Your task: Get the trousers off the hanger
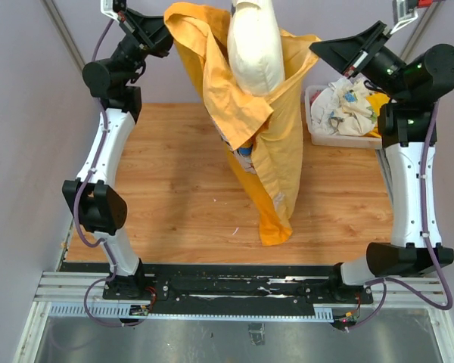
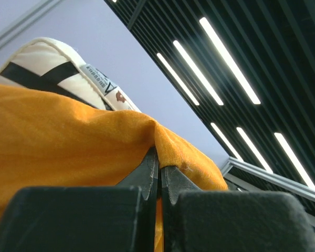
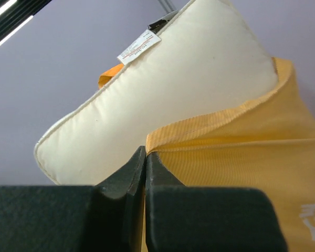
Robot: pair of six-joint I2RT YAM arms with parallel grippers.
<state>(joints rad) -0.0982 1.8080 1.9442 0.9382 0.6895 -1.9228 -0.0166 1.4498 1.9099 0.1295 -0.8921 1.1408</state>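
Observation:
An orange pillowcase hangs around a cream pillow above the table, with one corner trailing down toward the wood. My left gripper (image 1: 166, 34) is raised at the left side of the pillowcase's opening. In the left wrist view it (image 2: 160, 165) is shut on a fold of the orange pillowcase (image 2: 68, 136), beside the pillow (image 2: 47, 63). My right gripper (image 1: 315, 49) is at the right side of the pillowcase's opening. In the right wrist view it (image 3: 146, 152) is shut on the pillowcase's ribbed hem (image 3: 241, 152), against the cream pillow (image 3: 173, 89).
A white bin (image 1: 340, 140) holding crumpled light clothes (image 1: 348, 102) stands at the back right of the wooden table (image 1: 174, 204). Purple walls close in on the left, right and back.

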